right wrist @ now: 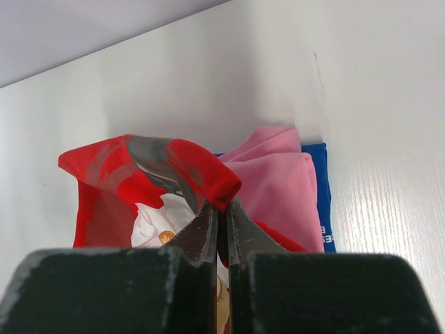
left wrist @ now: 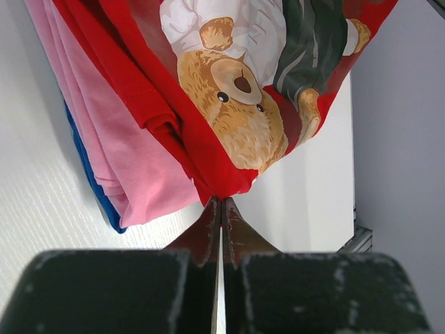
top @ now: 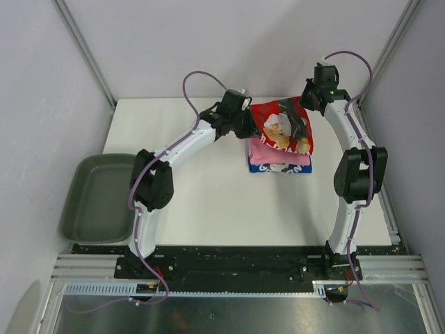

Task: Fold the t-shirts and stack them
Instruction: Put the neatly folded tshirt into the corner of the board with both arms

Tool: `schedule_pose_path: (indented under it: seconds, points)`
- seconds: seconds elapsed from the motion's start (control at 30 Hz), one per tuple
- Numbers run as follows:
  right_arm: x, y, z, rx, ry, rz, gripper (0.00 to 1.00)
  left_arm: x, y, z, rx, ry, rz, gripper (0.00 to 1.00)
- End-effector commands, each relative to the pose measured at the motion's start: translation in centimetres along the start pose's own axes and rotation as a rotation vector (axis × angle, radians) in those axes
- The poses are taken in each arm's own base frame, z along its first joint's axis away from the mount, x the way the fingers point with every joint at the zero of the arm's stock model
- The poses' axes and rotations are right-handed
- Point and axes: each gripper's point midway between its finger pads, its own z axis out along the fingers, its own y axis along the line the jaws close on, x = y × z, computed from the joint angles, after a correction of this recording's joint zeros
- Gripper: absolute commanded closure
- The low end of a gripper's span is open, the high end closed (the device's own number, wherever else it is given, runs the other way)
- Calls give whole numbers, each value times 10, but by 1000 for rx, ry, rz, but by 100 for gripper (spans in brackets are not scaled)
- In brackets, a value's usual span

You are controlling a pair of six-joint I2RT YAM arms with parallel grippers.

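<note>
Three t-shirts (top: 280, 149): piled at the far middle of the white table (top: 208, 202); blue shirt (top: 278, 169) lowest, pink shirt (top: 277, 156) above it, red shirt (top: 281, 124) on top, bear print up.
Left gripper (left wrist: 221, 203): fingers pressed together, pinching the red shirt's left edge.
Right gripper (right wrist: 221, 207): fingers pressed together, pinching its right edge.
Tray (top: 97, 198): grey-green, at the table's left edge, well apart from the pile.

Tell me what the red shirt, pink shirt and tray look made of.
Red t-shirt: soft matte cloth, printed bear; it drapes and creases. Pink t-shirt: same matte cloth, folded in soft layers. Tray: probably moulded plastic, grey-green, smooth, rounded rim.
</note>
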Motion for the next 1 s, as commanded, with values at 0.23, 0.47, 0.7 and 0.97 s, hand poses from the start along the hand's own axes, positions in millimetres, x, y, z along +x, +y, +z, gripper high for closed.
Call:
schedule_pose_path:
  seconds: [0.23, 0.47, 0.7, 0.97]
  points:
    - [-26, 3, -12, -14, -74, 7, 100, 7, -10, -18, 30, 3, 0, 100]
    - [-18, -9, -9, 6, -60, 17, 100, 15, -1, -18, 8, 18, -8, 100]
    - [-20, -18, -10, 18, -62, 26, 100, 19, 7, -23, -14, 16, -22, 100]
    - [-18, -19, -9, 17, -58, 29, 100, 27, 14, -26, -26, 35, -32, 100]
